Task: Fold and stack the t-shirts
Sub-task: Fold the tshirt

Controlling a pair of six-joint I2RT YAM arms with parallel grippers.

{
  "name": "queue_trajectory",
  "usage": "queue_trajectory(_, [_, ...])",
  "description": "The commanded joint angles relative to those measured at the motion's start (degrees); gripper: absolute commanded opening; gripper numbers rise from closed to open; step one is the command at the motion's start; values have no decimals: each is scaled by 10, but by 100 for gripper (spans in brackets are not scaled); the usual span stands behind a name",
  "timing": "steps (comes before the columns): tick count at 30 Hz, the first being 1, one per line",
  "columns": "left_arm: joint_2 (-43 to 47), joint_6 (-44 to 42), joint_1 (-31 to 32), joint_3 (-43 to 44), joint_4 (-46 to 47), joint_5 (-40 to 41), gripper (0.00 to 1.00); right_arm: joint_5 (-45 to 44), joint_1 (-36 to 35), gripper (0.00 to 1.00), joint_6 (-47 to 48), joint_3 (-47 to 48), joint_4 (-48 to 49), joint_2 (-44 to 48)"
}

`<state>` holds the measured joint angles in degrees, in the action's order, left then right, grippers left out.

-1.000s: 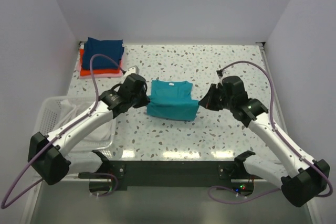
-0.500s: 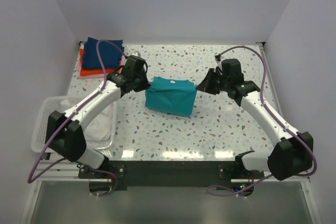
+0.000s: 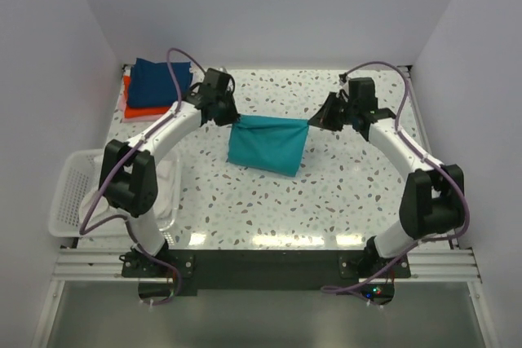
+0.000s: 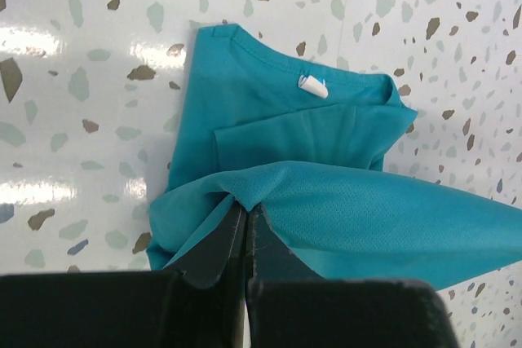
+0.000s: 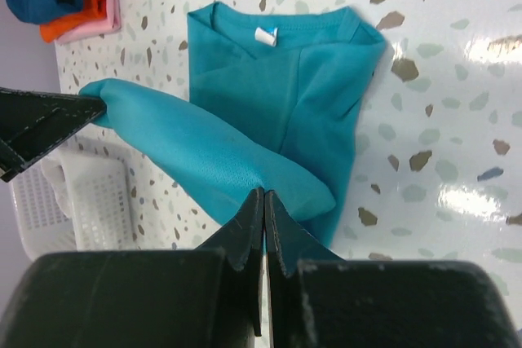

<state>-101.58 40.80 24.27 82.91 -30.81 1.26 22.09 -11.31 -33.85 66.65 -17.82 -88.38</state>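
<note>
Teal t-shirt (image 3: pixel 267 143): one item, middle of the table (image 3: pixel 342 193), a little toward its far edge. Partly folded. The collar part lies flat on the tabletop with the sleeves turned inward; a white neck label (image 4: pixel 312 85) faces up. One edge of the cloth is lifted off the table and stretched in a straight line between the two grippers, with the rest draping down to the tabletop.

Left gripper (image 4: pixel 245 211): fingers clenched on the left end of the lifted edge, cloth bunched between the tips.

Right gripper (image 5: pixel 263 197): fingers pinched together on the right end of the same edge, a fold of teal cloth caught at the tips.

Folded t-shirts, stacked, far left corner of the table: navy blue shirt (image 3: pixel 159 81) on top, orange-red shirt (image 3: pixel 134 107) beneath it, pink shirt (image 5: pixel 110 6) at the bottom. Well apart from the teal shirt.

White slatted basket (image 3: pixel 73 193): at the left edge of the table, toward the near corner. It holds white cloth (image 3: pixel 167 185), partly hidden behind the left arm.
</note>
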Motion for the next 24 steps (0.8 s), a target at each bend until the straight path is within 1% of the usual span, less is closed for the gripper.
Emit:
queue_trajectory(1, [-36,-22,-16,52,24,-24,0,31,8,0,4,56,37,-44])
queue_trajectory(4, [-63,-23,-26,80,26,-32,0,43,9,0,0,85,46,-94])
queue_trajectory(7, [-104,-28,-37,114,35,-51,0,35,15,0,-10,114,53,-145])
queue_trajectory(9, [-148,-28,-41,156,28,-78,0,35,17,0,-19,134,64,-173])
queue_trajectory(10, [-177,-28,-44,172,23,-81,0,36,18,0,-23,140,69,-200])
queue_trajectory(12, [-203,-23,-48,210,3,-73,1,38,21,0,-30,163,76,-226])
queue_trajectory(13, [-222,-23,-52,216,4,-73,6,40,23,0,-32,173,74,-254])
queue_trajectory(15, [-238,-20,-59,228,8,-85,11,45,23,0,-37,194,69,-276])
queue_trajectory(18, [-259,-17,-64,240,14,-88,14,39,24,0,-44,197,77,-297])
queue_trajectory(21, [-274,-16,-70,249,15,-88,27,24,25,0,-41,200,75,-307])
queue_trajectory(22, [-276,-17,-72,250,16,-90,34,23,26,5,-38,204,74,-311])
queue_trajectory(23, [-275,-17,-72,251,17,-91,38,23,27,10,-36,209,69,-313])
queue_trajectory(24, [-274,-18,-74,253,17,-89,45,23,27,21,-29,221,58,-319])
